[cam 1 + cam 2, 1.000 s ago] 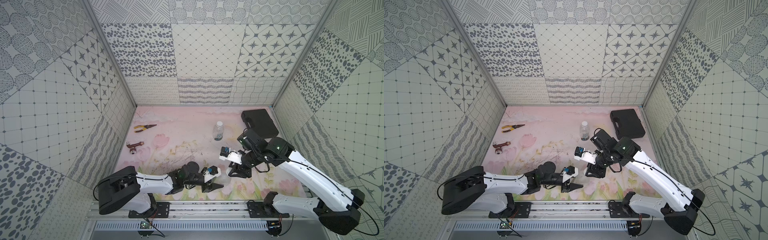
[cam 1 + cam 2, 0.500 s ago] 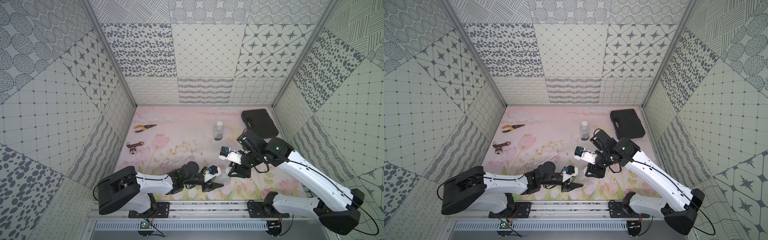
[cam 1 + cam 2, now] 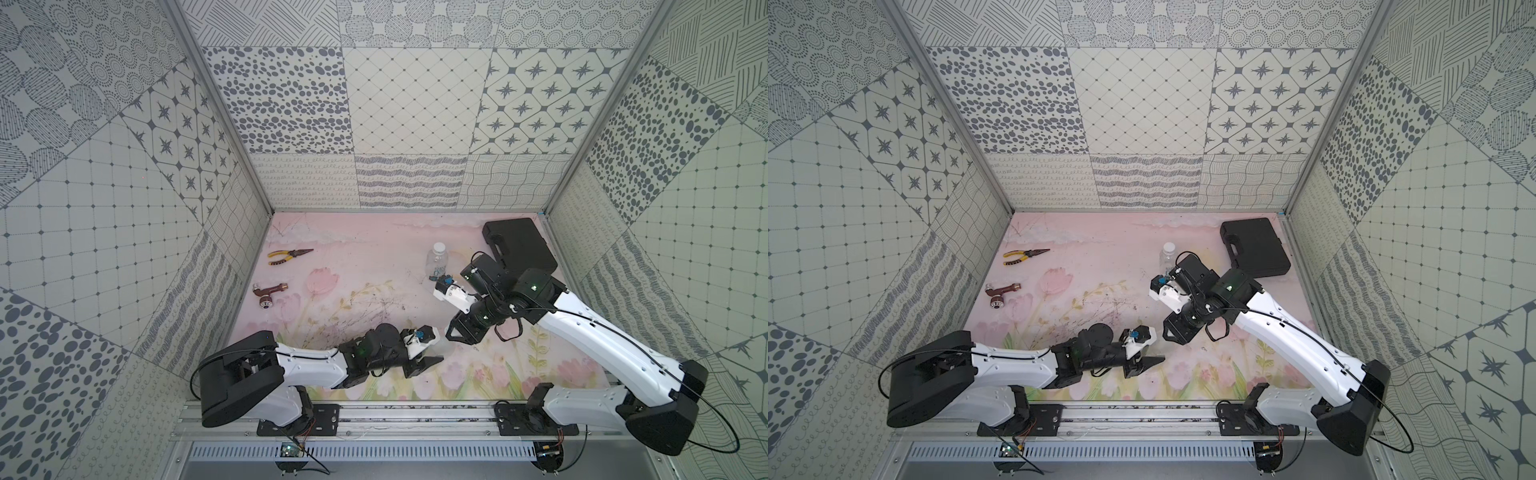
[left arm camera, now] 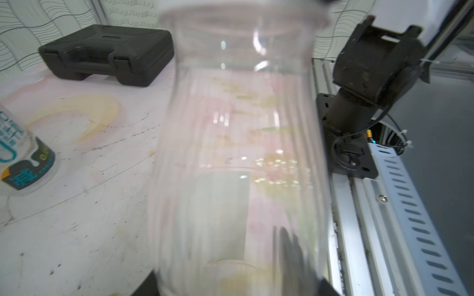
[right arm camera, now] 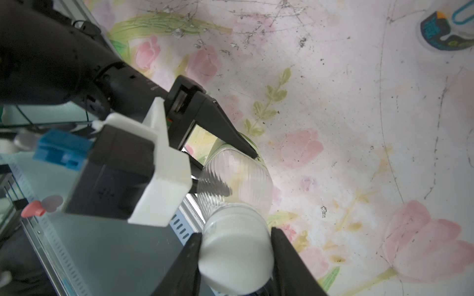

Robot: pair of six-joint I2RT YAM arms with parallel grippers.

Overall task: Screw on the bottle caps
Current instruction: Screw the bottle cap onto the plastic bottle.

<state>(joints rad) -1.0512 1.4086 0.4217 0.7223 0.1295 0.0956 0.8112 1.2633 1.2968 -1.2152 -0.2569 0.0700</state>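
Observation:
A tall clear bottle is held in the air above the table's front middle, faint in both top views. My left gripper is shut on its lower body, one black finger pressed against its side. A white bottle cap sits on the bottle's neck. My right gripper is shut on this cap from above, its fingers on either side. The shorter bottle with a blue-white label stands apart toward the back, partly behind the right arm.
A black case lies at the back right. Yellow-handled pliers and a brown tool lie at the left. The right arm's base and the metal rail run along the front edge.
My right gripper has tightened slightly onto the cap. Both arms and the bottle they hold have shifted a little; the other bottle stays where it was.

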